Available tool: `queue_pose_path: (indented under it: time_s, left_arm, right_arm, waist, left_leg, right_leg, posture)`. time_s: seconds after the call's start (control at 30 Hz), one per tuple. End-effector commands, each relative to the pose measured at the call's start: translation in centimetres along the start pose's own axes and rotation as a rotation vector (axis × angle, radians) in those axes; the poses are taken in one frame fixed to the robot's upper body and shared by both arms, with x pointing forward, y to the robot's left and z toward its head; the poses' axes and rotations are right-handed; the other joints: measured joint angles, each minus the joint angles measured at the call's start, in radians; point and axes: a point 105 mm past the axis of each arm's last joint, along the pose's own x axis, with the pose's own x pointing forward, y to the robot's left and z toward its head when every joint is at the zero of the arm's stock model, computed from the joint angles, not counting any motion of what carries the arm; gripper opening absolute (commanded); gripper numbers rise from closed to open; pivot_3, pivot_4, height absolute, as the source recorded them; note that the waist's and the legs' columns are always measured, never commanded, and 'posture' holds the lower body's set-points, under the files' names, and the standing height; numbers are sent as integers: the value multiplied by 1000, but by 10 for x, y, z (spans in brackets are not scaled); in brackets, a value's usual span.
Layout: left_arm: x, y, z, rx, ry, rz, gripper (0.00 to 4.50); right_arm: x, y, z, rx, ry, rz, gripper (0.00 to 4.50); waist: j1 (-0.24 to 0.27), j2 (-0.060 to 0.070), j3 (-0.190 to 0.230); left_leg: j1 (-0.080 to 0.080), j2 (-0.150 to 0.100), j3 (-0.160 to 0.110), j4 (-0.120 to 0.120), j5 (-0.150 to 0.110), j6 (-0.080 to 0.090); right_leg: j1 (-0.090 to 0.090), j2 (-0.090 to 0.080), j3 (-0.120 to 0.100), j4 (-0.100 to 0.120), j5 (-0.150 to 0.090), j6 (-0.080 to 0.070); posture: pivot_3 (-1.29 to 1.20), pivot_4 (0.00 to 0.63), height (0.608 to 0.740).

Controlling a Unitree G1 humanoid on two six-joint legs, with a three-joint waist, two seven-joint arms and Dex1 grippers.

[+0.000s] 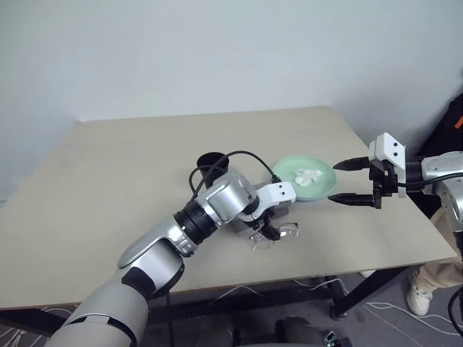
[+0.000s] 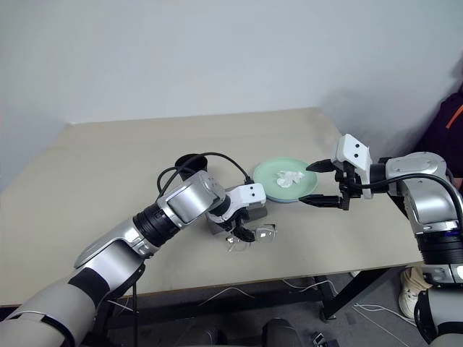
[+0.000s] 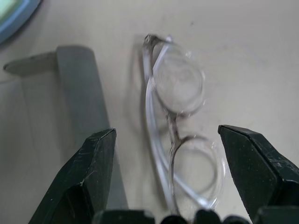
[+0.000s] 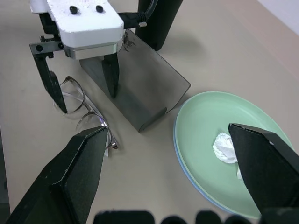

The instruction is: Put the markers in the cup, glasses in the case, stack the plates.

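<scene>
Left gripper (image 4: 79, 79) fingers wide, straddling glasses (image 3: 180, 135) lying on surface (image 1: 108, 188) just beside grey case (image 4: 135, 91), likely for pickup. Right gripper (image 1: 352, 181) fingers wide, empty, near stacked plates (image 4: 201, 126).

Lab-like room – bare table (image 1: 108, 188), floor cables (image 1: 383, 312)

The counter (image 1: 108, 181) is plain beige; the glasses (image 3: 180, 140) have clear, pale frames and transparent lenses, and the case (image 4: 135, 88) is grey. The upper plate (image 4: 205, 121) is mint green with a light blue rim, apparently a second plate, beneath it, and carries a crumpled white tissue (image 4: 226, 148). The cup (image 1: 210, 160) is matte black, and each gripper has black fingers (image 4: 51, 81) on a white housing.
</scene>
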Motion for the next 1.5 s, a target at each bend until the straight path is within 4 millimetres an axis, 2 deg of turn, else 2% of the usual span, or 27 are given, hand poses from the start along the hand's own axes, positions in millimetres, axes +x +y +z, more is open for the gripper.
queue_pose_path:
  time_s: [0.03, 0.27, 0.3, 0.4, 0.67, 0.9, 1.1, 1.27, 1.5]
  left_arm:
    - [-8, 3, 13, 60, -8, 40, 3691]
    - [-1, 1, 13, 95, 9, 51, 3691]
    - [-1, 1, 12, 99, 11, 51, 3526]
    - [2, -2, 12, 106, 15, 44, 2790]
    - [7, -6, 9, 114, 23, 32, 27]
    - [7, -6, 7, 113, 24, 28, 27]
    - [-4, 0, 19, 93, -32, 36, 27]
    - [-29, 10, 30, 42, -91, 46, 27]
    - [-65, 38, 29, 30, -111, 136, 27]
  right_arm:
    - [-3, -5, 14, -46, -27, -23, 4500]
    - [-3, -5, 13, -46, -28, -29, 4500]
    - [-3, -5, 13, -46, -27, -30, 4500]
    - [-3, -5, 13, -46, -27, -31, 4500]
    - [-3, -4, 13, -49, -28, -31, 4500]
    - [-2, -4, 14, -52, -29, -32, 4500]
    - [-1, -5, 14, -54, -29, -30, 4500]
    - [-3, -5, 13, -55, -25, -27, 4500]
    - [-8, -5, 8, -44, -4, -20, 4500]
  waist:
    - [0, 0, 0]
    - [0, 0, 0]
    - [0, 0, 0]
    - [0, 0, 0]
    - [0, 0, 0]
    - [0, 0, 0]
    - [0, 0, 0]
    - [0, 0, 0]
    - [0, 0, 0]
  left_leg:
    - [0, 0, 0, 0, 0, 0]
    - [0, 0, 0, 0, 0, 0]
    - [0, 0, 0, 0, 0, 0]
    - [0, 0, 0, 0, 0, 0]
    - [0, 0, 0, 0, 0, 0]
    - [0, 0, 0, 0, 0, 0]
    - [0, 0, 0, 0, 0, 0]
    - [0, 0, 0, 1, 0, 0]
    - [1, 0, 0, -1, 0, 0]
  right_leg:
    - [0, 0, 0, 0, 0, 0]
    - [0, 0, 0, 0, 0, 0]
    - [0, 0, 0, 0, 0, 0]
    - [0, 0, 0, 0, 0, 0]
    - [0, 0, 0, 0, 0, 0]
    - [0, 0, 0, 0, 0, 0]
    - [0, 0, 0, 0, 0, 0]
    - [0, 0, 0, 0, 0, 0]
    - [0, 0, 0, 0, 0, 0]
  posture:
    - [0, 0, 727]
    - [0, 0, 727]
    - [0, 0, 727]
    - [0, 0, 727]
    - [0, 0, 727]
    - [0, 0, 727]
    - [0, 0, 727]
    - [0, 0, 727]
    - [0, 0, 727]
